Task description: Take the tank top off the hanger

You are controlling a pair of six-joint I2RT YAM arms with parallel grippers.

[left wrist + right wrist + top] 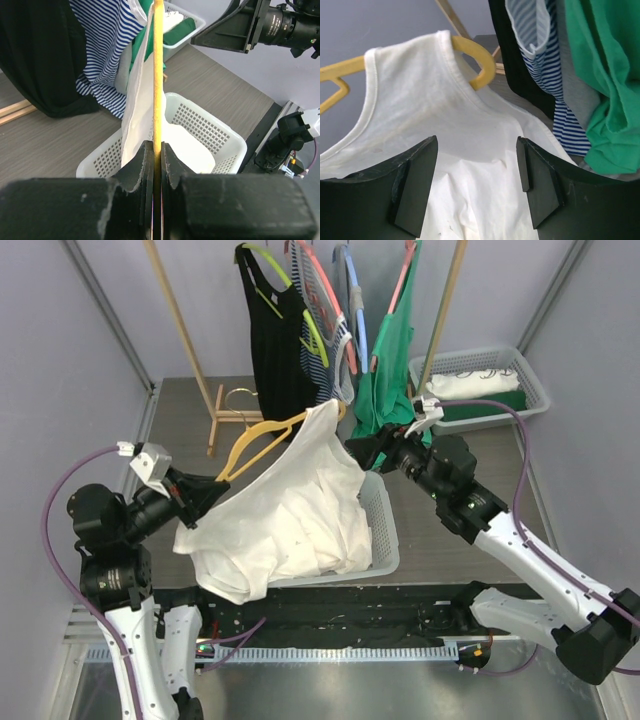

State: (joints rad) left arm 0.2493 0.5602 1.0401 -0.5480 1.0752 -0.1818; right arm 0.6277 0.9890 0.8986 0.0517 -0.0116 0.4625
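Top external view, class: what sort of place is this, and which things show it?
Probably a robot laundry test cell: a wooden clothes rack hung with tops, a white mesh basket, plain partition walls.

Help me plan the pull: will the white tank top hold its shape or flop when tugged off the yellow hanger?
Probably floppy: the white tank top sags in folds into the basket. Likely light, since the thin yellow hanger carries it without bending. Its strap hooks over the hanger's end, so it may snag rather than slide.
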